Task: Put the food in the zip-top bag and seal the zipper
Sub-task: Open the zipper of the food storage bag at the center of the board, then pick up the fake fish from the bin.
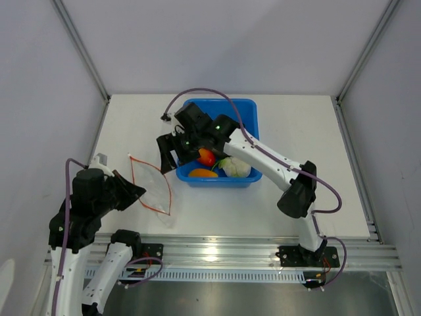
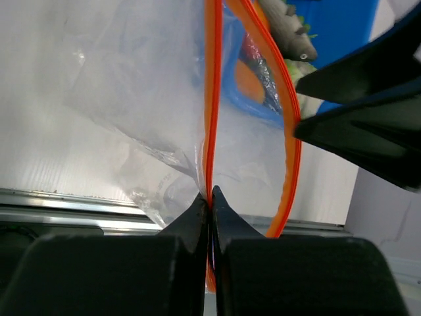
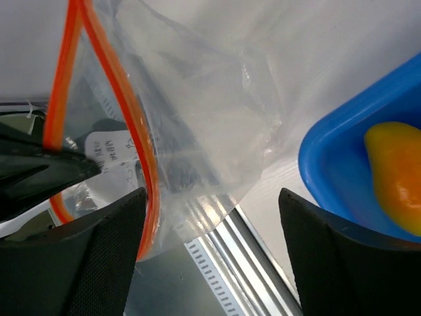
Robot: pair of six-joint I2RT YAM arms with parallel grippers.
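- The left gripper, closest to the lens, is pinched tight on one lip of the zipper. It holds the bag over the table, just left of the bin.
- Biggest risk: only one lip is held. The other orange strip bows free, so the floppy mouth may sag closed.
- The right gripper gapes wide and empty beside the mouth, and a careless reach could snag the film.
- The food lies in the bin, and a small piece could miss the mouth.
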